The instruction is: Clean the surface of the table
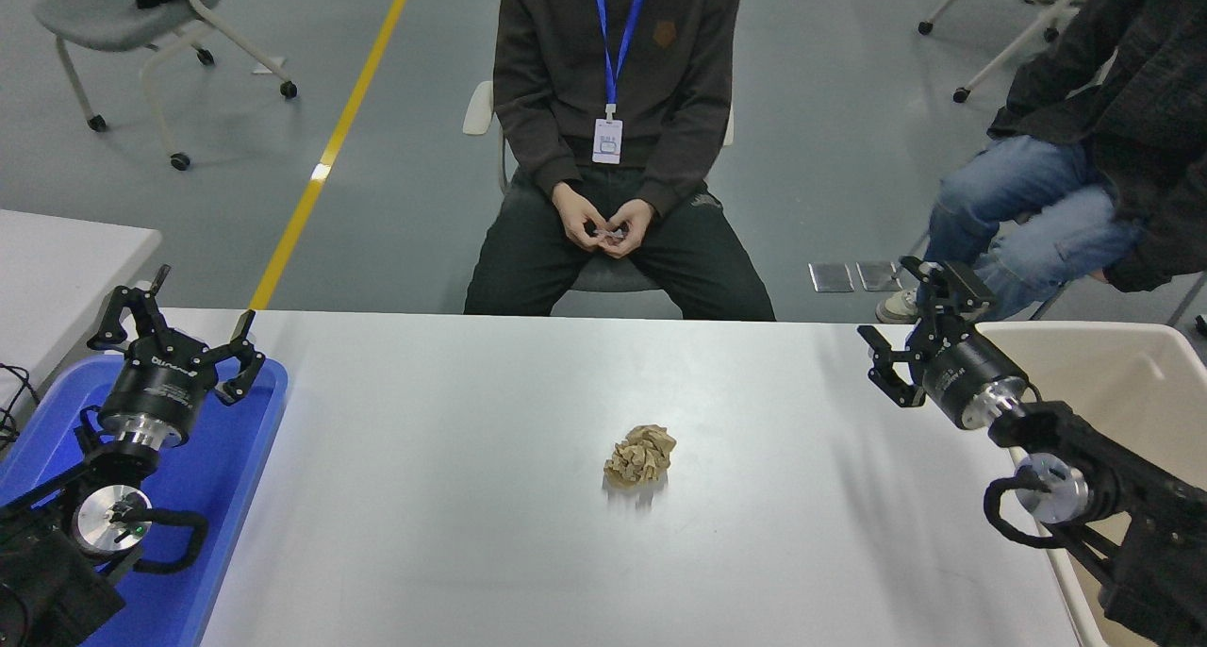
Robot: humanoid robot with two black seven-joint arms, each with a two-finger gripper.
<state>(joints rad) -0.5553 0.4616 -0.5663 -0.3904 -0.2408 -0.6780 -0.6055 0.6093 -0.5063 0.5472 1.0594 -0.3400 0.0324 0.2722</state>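
Note:
A crumpled ball of brown paper lies near the middle of the table surface, a wide matte white top. My right gripper hovers open over the table's far right corner, well to the right of the paper and above it. Parked at the lower left, my left gripper stands open over the blue tray, with nothing between its fingers.
A blue plastic tray lies along the table's left edge. A cream bin stands at the right edge. One person sits at the far side with hands in the lap; another sits at the upper right. A smaller white tabletop is at left.

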